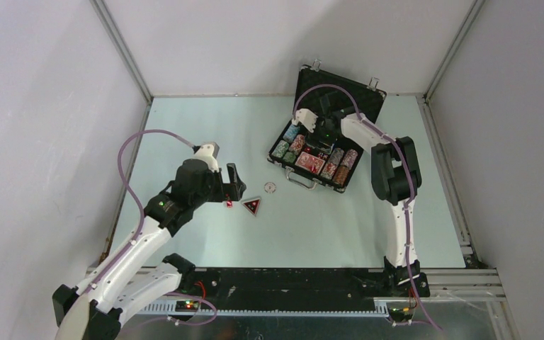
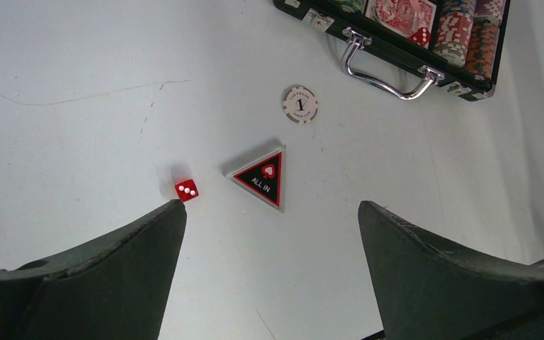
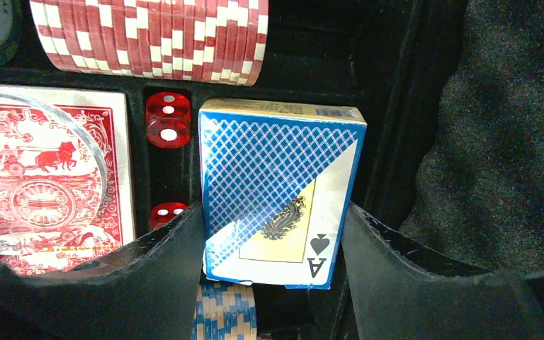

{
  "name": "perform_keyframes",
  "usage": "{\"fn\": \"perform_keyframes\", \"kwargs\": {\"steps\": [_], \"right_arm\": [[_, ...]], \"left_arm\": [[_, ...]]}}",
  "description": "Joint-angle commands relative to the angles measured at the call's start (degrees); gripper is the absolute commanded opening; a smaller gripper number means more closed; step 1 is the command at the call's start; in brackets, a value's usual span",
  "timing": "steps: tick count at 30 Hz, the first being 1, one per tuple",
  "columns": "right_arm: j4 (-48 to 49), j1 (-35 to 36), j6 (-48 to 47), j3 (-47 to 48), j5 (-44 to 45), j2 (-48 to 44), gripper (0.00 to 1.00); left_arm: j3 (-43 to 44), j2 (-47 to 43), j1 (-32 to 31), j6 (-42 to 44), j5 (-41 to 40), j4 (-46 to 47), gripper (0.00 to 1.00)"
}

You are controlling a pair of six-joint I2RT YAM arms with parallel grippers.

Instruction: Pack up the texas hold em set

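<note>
Listing by view, loose pieces first.

**Top external.**
- Left end effector (image 1: pixel 235 182): released, fingers spread wide, empty, well above the surface (image 1: pixel 205 127).
- Red die (image 1: pixel 229 204), black triangle (image 1: pixel 251 206), white button (image 1: pixel 270 188): loose on the surface, outside the briefcase (image 1: pixel 340 83). Just beside the left end effector, well apart from the right. Left arm judged the nearer for all three.
- Right end effector (image 1: pixel 319 134): down inside the open briefcase among the chip stacks. Grip not readable from here.

**Left wrist.**
- Red die: just ahead of the fingertip at the view's left, touching neither finger.
- Black triangle: ahead, within the gap between the fingers.
- White button: farther ahead, between triangle and briefcase handle (image 2: pixel 386 71).

**Right wrist.**
- Blue card deck (image 3: pixel 276 191): grasped, one finger pressed on each long edge, long axis running straight out from the wrist.
- Position: in the black foam pocket just right of the packed dice (image 3: pixel 168 119).
- Red card deck (image 3: pixel 49 177): seated left of the dice.
- Red/white chip stack (image 3: pixel 149 35): beyond.
- Coming move, by judgement: a release, deck apparently in line with the pocket walls.
</note>
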Motion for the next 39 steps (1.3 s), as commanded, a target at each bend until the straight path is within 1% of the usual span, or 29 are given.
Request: {"fn": "perform_keyframes", "kwargs": {"steps": [1, 3, 4, 5, 6, 7, 8, 9, 10, 12, 17, 21, 23, 26, 27, 28, 30, 31, 32, 33, 36, 38, 39], "right_arm": [[-3.5, 0.4, -1.8, 0.4, 0.6, 0.7, 0.53], [-3.4, 0.4, -1.0, 0.7, 0.8, 0.6, 0.59], [-3.3, 0.4, -0.6, 1.1, 1.1, 0.4, 0.59], [-3.1, 0.3, 0.4, 1.5, 1.6, 0.3, 0.65], [-2.9, 0.2, 1.1, 2.4, 2.6, 0.1, 0.66], [-3.0, 0.0, 2.4, 2.9, 2.9, 0.1, 0.75], [-3.2, -0.1, 2.9, 4.0, 3.0, 0.0, 0.79], [-3.4, -0.4, 3.8, 4.5, 2.8, -0.1, 0.91], [-3.3, -0.5, 4.2, 5.2, 2.6, -0.3, 0.97], [-3.1, -0.7, 4.3, 5.4, 2.5, -0.8, 0.99], [-2.2, -0.9, 5.8, 5.2, 1.1, -3.4, 1.00], [-0.1, -0.7, 9.1, 4.2, 0.1, -8.0, 1.00], [1.7, -0.3, 11.5, 3.0, 1.7, -10.4, 0.99], [7.0, 0.6, 18.9, 0.2, 3.2, -14.2, 1.00], [10.1, 0.9, 22.3, -2.0, 3.7, -16.5, 1.00], [11.6, 1.3, 23.8, -3.5, 3.9, -17.9, 0.99], [17.9, 2.0, 28.5, -11.2, 5.1, -22.3, 1.00], [21.5, 2.1, 31.2, -13.1, 6.0, -25.2, 1.00], [22.9, 2.2, 32.7, -16.4, 6.2, -27.7, 1.00], [24.6, 2.0, 35.5, -17.7, 6.6, -28.9, 1.00], [22.9, 1.6, 43.5, -19.9, 8.5, -32.0, 1.00], [19.0, 0.7, 50.8, -19.8, 6.8, -32.7, 1.00], [16.6, 0.1, 52.0, -19.8, 6.3, -32.8, 0.99]], "left_arm": [[1.6, -0.4, 0.2, 0.2, 0.8, 1.3, 0.98], [1.4, -0.4, 0.2, 0.0, 0.9, 1.3, 0.98], [1.2, -0.4, 0.2, 0.0, 1.0, 1.3, 0.98], [1.2, -0.4, 0.2, -0.1, 1.1, 1.3, 0.98], [1.2, -0.4, 0.2, -0.1, 1.1, 1.2, 0.98], [1.2, -0.3, 0.2, -0.1, 1.1, 1.3, 0.98], [1.3, -0.2, 0.2, 0.0, 1.0, 1.2, 0.98], [1.4, -0.2, 0.2, 0.1, 0.9, 1.1, 0.98], [1.7, -0.1, 0.2, 0.2, 0.8, 1.0, 0.98], [1.8, 0.0, 0.2, 0.5, 0.7, 0.9, 0.98], [1.8, -0.2, 0.2, 0.5, 0.5, 0.7, 0.98], [1.6, -0.3, 0.2, 0.4, 0.4, 0.8, 0.98], [1.6, -0.3, 0.2, 0.4, 0.4, 0.8, 0.98], [1.6, -0.4, 0.2, 0.7, 0.4, 0.9, 0.98], [1.6, -0.4, 0.2, 0.8, 0.3, 0.9, 0.98], [1.5, -0.4, 0.2, 0.9, 0.3, 0.9, 0.98], [1.6, -0.4, 0.2, 1.1, 0.3, 0.9, 0.98], [1.6, -0.5, 0.2, 1.3, 0.3, 0.8, 0.98], [1.6, -0.6, 0.2, 1.3, 0.3, 0.7, 0.98], [1.6, -0.6, 0.2, 1.4, 0.3, 0.8, 0.98], [1.2, -1.2, 0.2, 1.4, 0.2, 0.7, 0.98], [0.8, -1.4, 0.2, 1.3, 0.2, 0.8, 0.98], [0.8, -1.5, 0.2, 1.3, 0.3, 1.0, 0.98]]}}
